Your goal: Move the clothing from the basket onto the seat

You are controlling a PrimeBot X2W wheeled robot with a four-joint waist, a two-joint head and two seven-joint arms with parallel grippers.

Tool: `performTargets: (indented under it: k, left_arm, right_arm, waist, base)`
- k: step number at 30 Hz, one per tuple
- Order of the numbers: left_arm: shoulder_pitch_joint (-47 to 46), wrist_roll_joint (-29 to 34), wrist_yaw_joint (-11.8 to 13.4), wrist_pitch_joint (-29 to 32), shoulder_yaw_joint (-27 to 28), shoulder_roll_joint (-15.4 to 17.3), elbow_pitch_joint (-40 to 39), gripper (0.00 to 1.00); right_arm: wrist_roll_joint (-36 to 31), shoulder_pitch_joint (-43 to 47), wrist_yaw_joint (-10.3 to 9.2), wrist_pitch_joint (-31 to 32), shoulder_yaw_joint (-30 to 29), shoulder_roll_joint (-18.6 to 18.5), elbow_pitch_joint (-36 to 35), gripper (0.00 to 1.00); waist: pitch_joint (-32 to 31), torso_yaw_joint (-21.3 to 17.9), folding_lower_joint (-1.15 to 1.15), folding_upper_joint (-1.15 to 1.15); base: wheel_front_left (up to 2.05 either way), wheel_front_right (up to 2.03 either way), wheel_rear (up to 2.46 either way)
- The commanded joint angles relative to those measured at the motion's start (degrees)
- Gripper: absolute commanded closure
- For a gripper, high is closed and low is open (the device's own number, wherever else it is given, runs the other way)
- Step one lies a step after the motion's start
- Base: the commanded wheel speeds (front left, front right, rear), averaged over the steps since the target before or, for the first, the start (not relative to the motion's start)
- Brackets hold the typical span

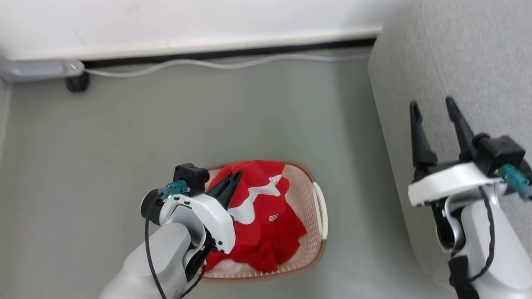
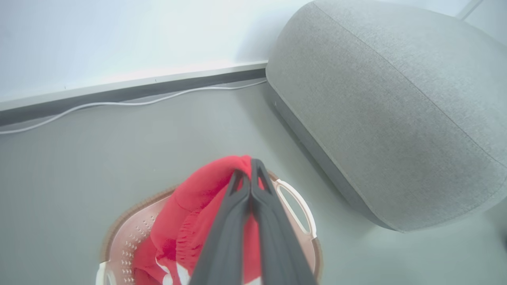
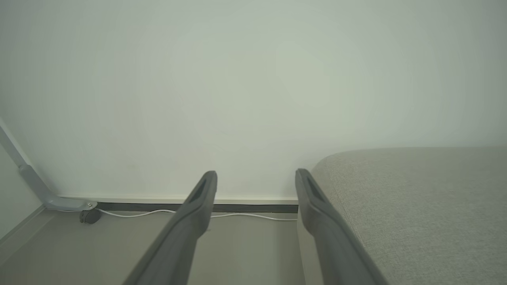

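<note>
Now the left end effector [image 2: 249,169] pinches the clothing [image 1: 266,209] over the basket [image 1: 308,216].

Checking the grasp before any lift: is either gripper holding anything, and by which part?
The left gripper is shut on the red garment, pinching a raised fold at its top. The right gripper is open and holds nothing.

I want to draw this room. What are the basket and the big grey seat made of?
The basket looks like cream plastic: rigid walls with punched holes, brown woven-look rim. The seat looks like matte light grey woven cloth, with seams.
</note>
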Motion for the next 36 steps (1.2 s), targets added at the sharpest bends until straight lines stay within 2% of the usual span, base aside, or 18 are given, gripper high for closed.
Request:
performTargets:
  k: [1, 8, 15, 25, 36]
  left_arm:
    - [1.14, 3.19, -0.11, -0.76, 4.55, 1.09, -3.44, 1.00]
    - [4.12, 10.08, -0.15, -0.76, 11.82, 0.91, -10.08, 1.00]
    - [4.20, 15.43, -0.21, -0.76, 16.42, 0.44, -17.77, 1.00]
    - [0.34, 17.82, -0.23, -0.76, 17.24, 1.62, -27.44, 1.00]
    - [-4.81, 17.91, -0.24, -0.76, 16.91, 1.22, -29.91, 1.00]
  right_arm:
    - [0.34, 1.94, 0.23, -0.34, 1.19, 0.35, -0.77, 0.00]
    - [1.09, 5.10, 0.23, -0.34, 1.39, 0.35, -0.03, 0.00]
    - [1.63, 7.60, 0.23, -0.34, 1.65, 0.35, 0.93, 0.00]
    - [2.24, 9.74, 0.23, -0.34, 1.77, 0.35, 1.41, 0.00]
    - [2.84, 10.38, 0.23, -0.34, 2.19, 0.35, 1.92, 0.00]
  waist:
    - [-4.95, 2.63, 0.00, 0.00]
    - [-9.14, 4.02, 0.00, 0.00]
    - [-12.46, 5.09, 0.00, 0.00]
    - [-14.21, 5.65, 0.00, 0.00]
    - [-14.44, 5.79, 0.00, 0.00]
  base:
    - [0.00, 0.00, 0.00]
    - [0.00, 0.00, 0.00]
    - [0.00, 0.00, 0.00]
    - [0.00, 0.00, 0.00]
    - [0.00, 0.00, 0.00]
